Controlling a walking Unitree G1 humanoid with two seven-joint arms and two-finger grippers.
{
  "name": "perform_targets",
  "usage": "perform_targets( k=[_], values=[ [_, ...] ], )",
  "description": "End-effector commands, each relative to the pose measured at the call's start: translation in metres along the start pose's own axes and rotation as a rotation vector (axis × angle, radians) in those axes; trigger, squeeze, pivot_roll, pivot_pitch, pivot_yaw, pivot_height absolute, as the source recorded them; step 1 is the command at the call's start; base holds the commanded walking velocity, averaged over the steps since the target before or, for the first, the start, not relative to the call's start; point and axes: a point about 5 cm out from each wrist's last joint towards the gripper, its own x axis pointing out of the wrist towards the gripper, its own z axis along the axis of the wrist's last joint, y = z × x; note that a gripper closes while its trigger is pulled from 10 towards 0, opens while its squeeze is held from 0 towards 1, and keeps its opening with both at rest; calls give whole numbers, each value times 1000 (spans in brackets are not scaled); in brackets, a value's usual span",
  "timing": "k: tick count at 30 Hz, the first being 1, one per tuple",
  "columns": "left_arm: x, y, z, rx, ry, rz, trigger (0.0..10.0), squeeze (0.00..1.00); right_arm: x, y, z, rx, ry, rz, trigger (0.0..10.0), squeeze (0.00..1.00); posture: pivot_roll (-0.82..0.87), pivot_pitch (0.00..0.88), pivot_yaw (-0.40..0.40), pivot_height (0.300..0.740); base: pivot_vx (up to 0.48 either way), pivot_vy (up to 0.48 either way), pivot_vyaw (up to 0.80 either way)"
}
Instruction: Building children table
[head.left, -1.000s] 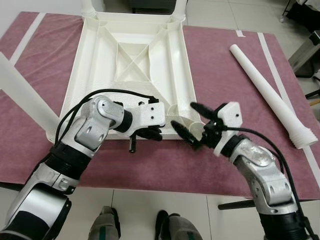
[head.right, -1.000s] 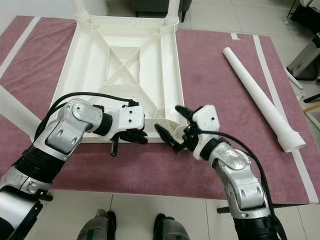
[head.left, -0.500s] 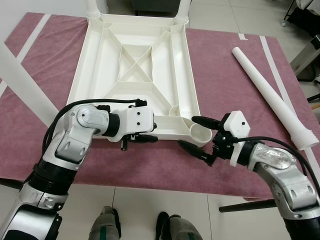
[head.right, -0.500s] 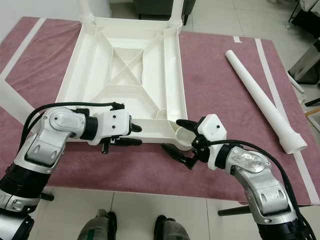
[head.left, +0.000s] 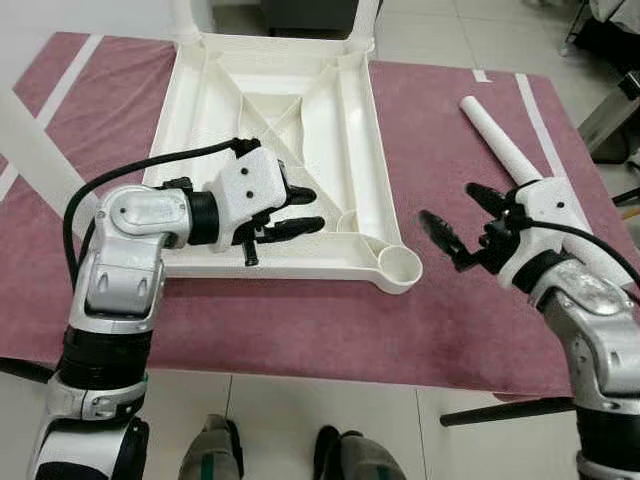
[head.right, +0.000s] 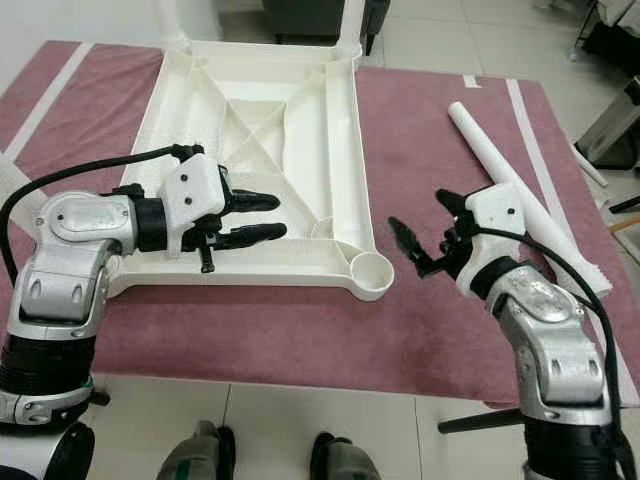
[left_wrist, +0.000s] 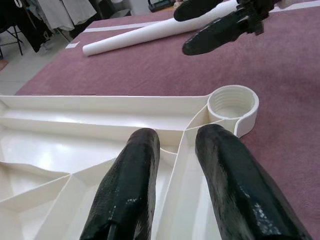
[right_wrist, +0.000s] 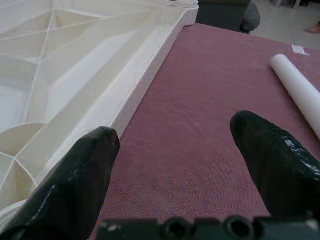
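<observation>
Lying upside down on the maroon mat (head.left: 300, 330), the white plastic ribbed tabletop (head.left: 270, 120) reached its far edge; left gripper (head.left: 303, 211) hovered above it, fingers slightly parted, empty. Right gripper (head.left: 462, 222) gaped wide, empty, beside the threaded corner socket (head.left: 400, 267). A white tapered plastic leg (head.left: 500, 145) lay near the right edge.

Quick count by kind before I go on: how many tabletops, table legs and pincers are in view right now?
White plastic tabletop, upside down: 1
White plastic table legs: 4
Black pincers, left pincer and right pincer: 2
Total: 7

Far ends of three upright table legs (head.left: 186, 15) cut off; loose leg (head.right: 520, 190) partly behind right gripper (head.right: 432, 235)
</observation>
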Motion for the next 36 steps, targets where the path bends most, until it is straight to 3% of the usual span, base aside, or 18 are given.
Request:
perform_targets(
  k=[1,4,5,6,7,9,10,16,20,24,29,36],
  values=[
    [-8,15,-6,-107,-37,550,10000,0,4,2,0,72,-43,-89,10000,0,64,119,2,740,0,0,0],
    [-8,11,-6,-139,-59,580,10000,0,6,6,2,107,-76,-105,10000,0,67,113,3,740,0,0,0],
    [-9,5,-10,-166,-62,613,10000,0,8,13,4,157,-110,-100,10000,0,68,101,2,740,0,0,0],
    [-11,0,-14,-225,-69,677,10000,0,11,24,7,169,-145,-62,10000,0,68,89,-2,740,0,0,0],
    [-11,0,-14,-225,-69,677,10000,0,11,24,7,169,-145,-62,10000,0,68,89,-2,740,0,0,0],
    [-20,-5,-22,-298,-71,815,10000,0,15,45,12,169,-195,32,10000,0,76,67,-16,740,0,0,0],
    [-25,-5,-25,-307,-58,870,10000,0,16,52,14,173,-205,59,10000,0,77,64,-18,740,0,0,0],
    [-45,-12,-50,-331,37,956,10000,0,25,76,6,150,-185,154,10000,0,89,45,-34,740,0,0,0],
    [-48,-14,-57,-313,74,995,10000,0,28,81,2,146,-178,161,10000,0,90,43,-32,740,0,0,0],
    [-52,-23,-80,-314,192,1132,10000,0,35,91,-10,171,-152,135,10000,0,93,47,-30,740,0,0,0],
    [-49,-18,-81,-307,195,1159,10000,0,36,92,-13,178,-148,124,10000,0,99,52,-38,740,0,0,0],
    [-43,-16,-79,-293,170,1146,10000,24,38,87,-14,156,-154,110,10000,0,97,58,-41,740,0,-480,0]
  ],
)
